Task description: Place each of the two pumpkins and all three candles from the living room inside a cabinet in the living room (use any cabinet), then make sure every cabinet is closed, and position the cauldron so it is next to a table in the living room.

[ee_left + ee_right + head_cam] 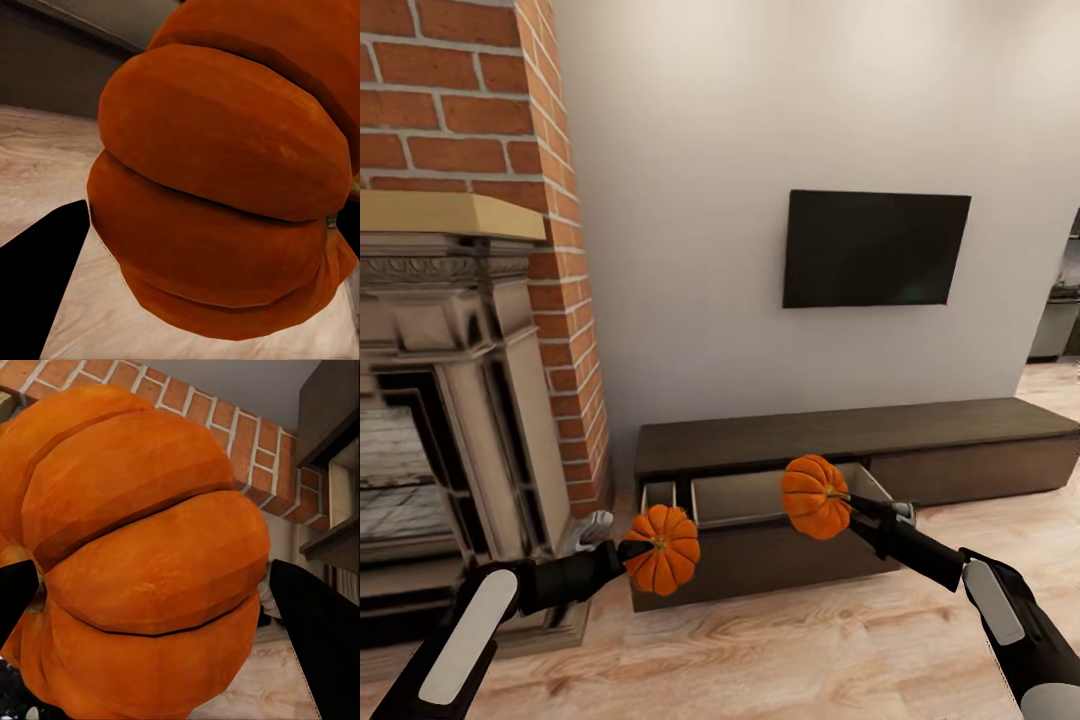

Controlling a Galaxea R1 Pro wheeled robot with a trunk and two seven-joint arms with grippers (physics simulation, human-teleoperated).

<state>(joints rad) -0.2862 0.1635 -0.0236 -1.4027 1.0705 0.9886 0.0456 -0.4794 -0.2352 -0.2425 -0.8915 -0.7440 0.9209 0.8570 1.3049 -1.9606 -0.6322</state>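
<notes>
A: Item one, nearest the head camera: the left arm [455, 645], entering at seven o'clock, black with a pale panel. Condition?

B: Its left gripper [645, 548] has its fingers clamped on the left pumpkin [663, 549], orange, ribbed, stem turned toward the head camera. In the left wrist view the same pumpkin [225, 180] bulges close against the lens, with one black finger [41, 277] at its side. It hangs above the wooden floor [760, 650], just in front of the cabinet's left end.

A: Item two, at nine o'clock?

B: Carved pale fireplace [450, 400], brick chimney [500, 110] above it with a yellow mantel strip. Not handled.

A: Item three, centre?

B: The cabinet [840, 435], long, low, dark brown, against the grey wall. One drawer [775, 498] stands pulled out, pale inside; a narrower pale gap opens just left of it. Fronts toward three o'clock sit flush. A black television [875, 248] hangs on the wall at two o'clock.

A: Item four, at five o'clock?

B: The right arm [1000, 610]. The right gripper [840, 498] is closed tight around the right pumpkin [815, 496], held over the open drawer's front right part, higher than the other one. In the right wrist view that pumpkin [142, 562] sits between two black fingers [319, 645], brick and cabinet edge behind.
</notes>
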